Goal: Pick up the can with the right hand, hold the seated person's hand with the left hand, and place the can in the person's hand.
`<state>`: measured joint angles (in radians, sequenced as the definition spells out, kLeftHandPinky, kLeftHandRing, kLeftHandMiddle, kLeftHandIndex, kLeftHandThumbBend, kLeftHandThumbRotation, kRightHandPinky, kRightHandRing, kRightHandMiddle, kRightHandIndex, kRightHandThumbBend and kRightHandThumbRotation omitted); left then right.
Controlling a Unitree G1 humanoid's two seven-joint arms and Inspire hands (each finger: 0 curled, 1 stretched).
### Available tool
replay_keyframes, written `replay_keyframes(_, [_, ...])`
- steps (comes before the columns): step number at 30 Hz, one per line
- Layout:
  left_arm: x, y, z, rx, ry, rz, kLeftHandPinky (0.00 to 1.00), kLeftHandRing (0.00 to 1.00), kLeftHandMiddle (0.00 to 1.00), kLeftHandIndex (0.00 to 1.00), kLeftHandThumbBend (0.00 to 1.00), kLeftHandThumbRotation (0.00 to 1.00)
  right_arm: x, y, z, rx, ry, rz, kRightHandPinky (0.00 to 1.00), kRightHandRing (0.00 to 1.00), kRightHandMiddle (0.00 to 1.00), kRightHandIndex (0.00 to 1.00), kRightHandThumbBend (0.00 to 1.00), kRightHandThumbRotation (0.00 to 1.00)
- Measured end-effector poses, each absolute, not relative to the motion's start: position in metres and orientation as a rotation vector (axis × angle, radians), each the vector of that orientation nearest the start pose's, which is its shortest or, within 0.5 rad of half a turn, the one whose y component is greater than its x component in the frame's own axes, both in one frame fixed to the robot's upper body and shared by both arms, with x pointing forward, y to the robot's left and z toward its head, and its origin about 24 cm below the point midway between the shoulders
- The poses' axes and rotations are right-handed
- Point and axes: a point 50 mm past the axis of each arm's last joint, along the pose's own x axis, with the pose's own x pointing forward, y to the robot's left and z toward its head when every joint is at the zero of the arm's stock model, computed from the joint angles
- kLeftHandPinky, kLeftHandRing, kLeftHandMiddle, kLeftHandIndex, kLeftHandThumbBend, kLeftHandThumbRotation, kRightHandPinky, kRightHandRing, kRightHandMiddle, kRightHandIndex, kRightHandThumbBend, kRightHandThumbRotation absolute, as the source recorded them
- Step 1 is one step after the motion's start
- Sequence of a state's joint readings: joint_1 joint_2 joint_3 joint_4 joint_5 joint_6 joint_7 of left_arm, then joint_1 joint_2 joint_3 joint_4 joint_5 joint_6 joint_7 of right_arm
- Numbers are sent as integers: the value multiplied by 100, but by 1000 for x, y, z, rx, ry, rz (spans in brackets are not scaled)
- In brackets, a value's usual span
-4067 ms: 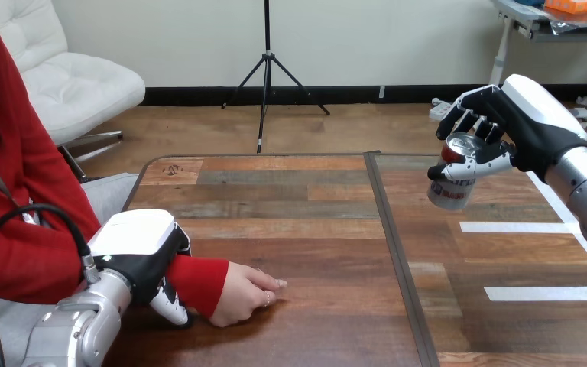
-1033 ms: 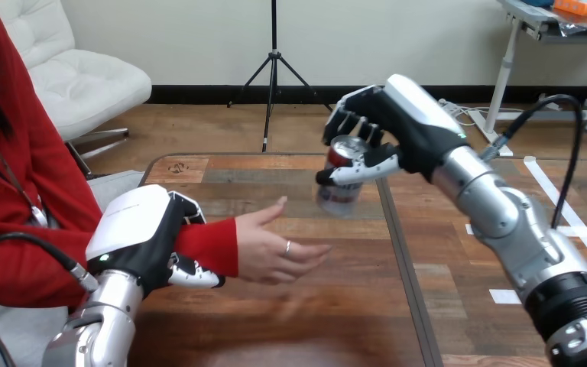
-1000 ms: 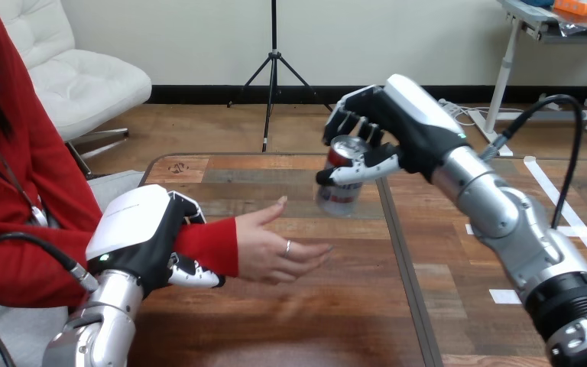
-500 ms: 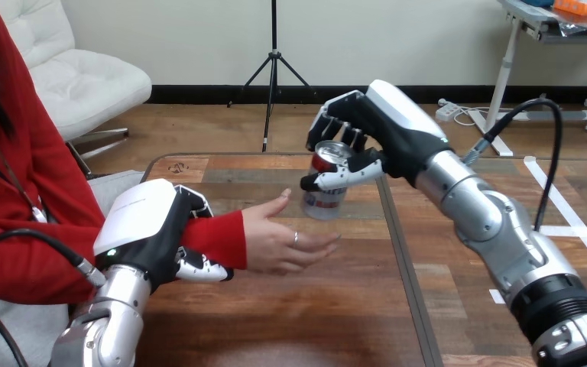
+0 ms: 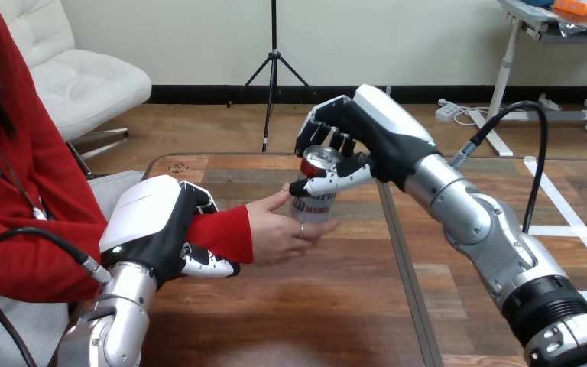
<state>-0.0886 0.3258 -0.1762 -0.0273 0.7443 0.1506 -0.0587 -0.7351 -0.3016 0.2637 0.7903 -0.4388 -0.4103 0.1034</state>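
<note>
Head view: can [image 5: 315,208] (in right hand [image 5: 374,130]) touches person's hand [image 5: 275,233].

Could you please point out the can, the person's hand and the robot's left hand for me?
can [image 5: 317,206], head view, on its printed side
person's hand [image 5: 279,229], head view, on the middle of the hand
left hand [image 5: 147,220], head view, on its white back shell

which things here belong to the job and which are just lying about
Part of the job:
- can, gripped by the right hand
- person's hand, against the can
- left hand, curled round the person's wrist

Just there:
- table, only the surface underneath
</note>
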Motion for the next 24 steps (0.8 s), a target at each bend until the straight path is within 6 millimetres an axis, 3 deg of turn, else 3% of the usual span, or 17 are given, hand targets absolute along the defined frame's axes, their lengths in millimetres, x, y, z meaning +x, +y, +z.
replay_keyframes(24, [269,169,57,1064,19,-119,21,28,34,34,70,0,366,-111,99,-879,-278,505,29,33,40,47,60,0])
